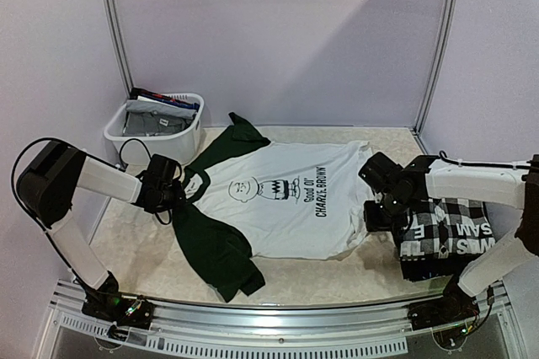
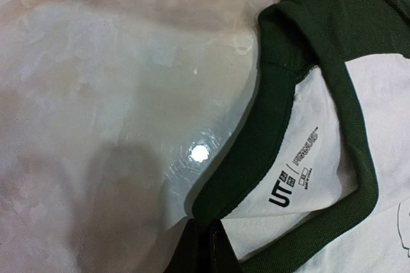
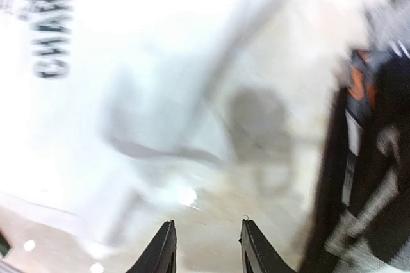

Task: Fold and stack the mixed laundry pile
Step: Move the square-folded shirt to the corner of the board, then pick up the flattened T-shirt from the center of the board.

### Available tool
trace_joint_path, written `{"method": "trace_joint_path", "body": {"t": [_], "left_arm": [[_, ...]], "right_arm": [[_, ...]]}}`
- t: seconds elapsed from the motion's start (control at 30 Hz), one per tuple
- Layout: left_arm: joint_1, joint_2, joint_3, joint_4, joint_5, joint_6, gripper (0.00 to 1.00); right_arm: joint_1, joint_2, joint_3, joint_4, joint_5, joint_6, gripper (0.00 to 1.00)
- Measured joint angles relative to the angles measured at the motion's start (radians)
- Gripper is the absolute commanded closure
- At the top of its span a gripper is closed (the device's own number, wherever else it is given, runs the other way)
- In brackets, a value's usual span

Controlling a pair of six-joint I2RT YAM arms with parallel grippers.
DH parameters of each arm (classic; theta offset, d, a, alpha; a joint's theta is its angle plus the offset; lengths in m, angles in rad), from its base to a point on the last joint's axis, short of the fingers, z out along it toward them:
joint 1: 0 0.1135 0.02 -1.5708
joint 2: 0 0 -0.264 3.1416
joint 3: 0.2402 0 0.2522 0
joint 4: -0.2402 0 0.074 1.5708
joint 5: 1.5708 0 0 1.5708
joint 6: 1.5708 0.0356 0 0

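- Centrally: white T-shirt [image 1: 286,216], green sleeves, flat on table [image 1: 126,241].
- Left gripper [image 2: 208,229]: pinched on its collar.
- Right gripper [image 3: 206,238]: narrowly parted, empty, between hem and checkered stack [image 1: 446,233], right.
- Basket [image 1: 118,136]: far left.

A beige marbled table [image 1: 126,245] – glossy, with a bright glare spot in the left wrist view – carries a white plastic basket [image 1: 152,150] at its far left corner, close to the pale lilac wall [image 1: 278,30] – a metal rail [image 1: 278,331] edges the near side
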Motion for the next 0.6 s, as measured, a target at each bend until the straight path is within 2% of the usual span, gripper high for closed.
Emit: {"method": "trace_joint_path", "body": {"t": [0.33,0.6], "left_arm": [[0.000,0.000,0.003,-0.006,0.002,0.011,0.96],[0.000,0.000,0.004,-0.011,0.002,0.016,0.96]], "right_arm": [[-0.067,0.096,0.007,0.171,-0.095,-0.068,0.63],[-0.098,0.130,0.006,0.195,-0.115,-0.113,0.51]]}}
